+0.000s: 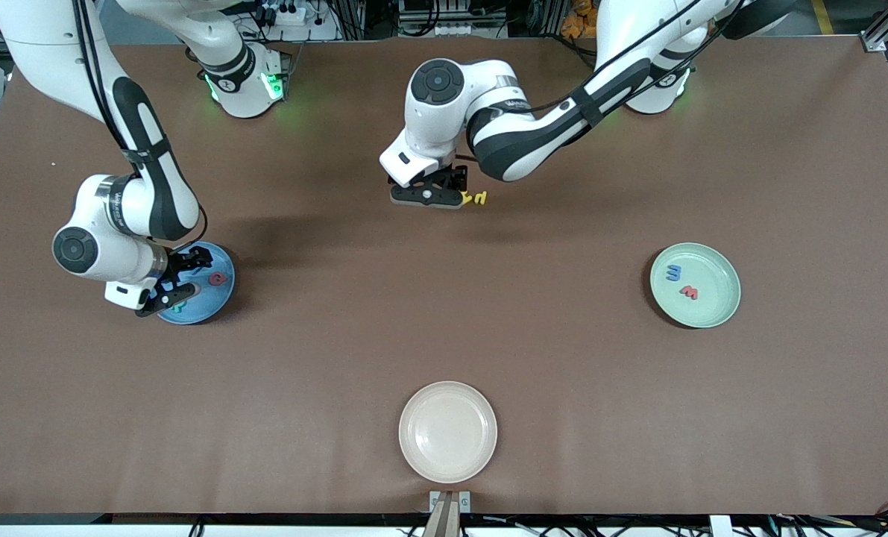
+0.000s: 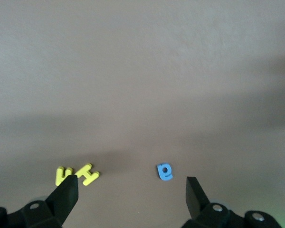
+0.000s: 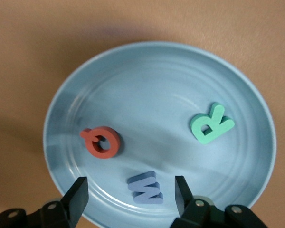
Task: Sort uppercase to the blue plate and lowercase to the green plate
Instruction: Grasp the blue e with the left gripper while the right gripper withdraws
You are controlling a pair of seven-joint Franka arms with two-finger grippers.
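Note:
My right gripper (image 3: pixel 130 192) is open low over the light-blue plate (image 3: pixel 156 90), its fingers on either side of the blue M (image 3: pixel 146 187), which lies free on the plate. The red Q (image 3: pixel 102 141) and teal R (image 3: pixel 211 124) lie on the same plate (image 1: pixel 216 298). My left gripper (image 2: pixel 132 190) is open over the table's middle, near the robots' bases. Below it lie the yellow H (image 2: pixel 89 174), the yellow lowercase h/n (image 2: pixel 61 175) and the blue round letter (image 2: pixel 165 171). The green plate (image 1: pixel 716 298) holds the blue m (image 1: pixel 673 273) and the red-orange m (image 1: pixel 689 292).
A cream plate (image 1: pixel 447 431) stands empty near the front edge at the table's middle. The blue plate is toward the right arm's end, the green plate toward the left arm's end. Brown tabletop lies between them.

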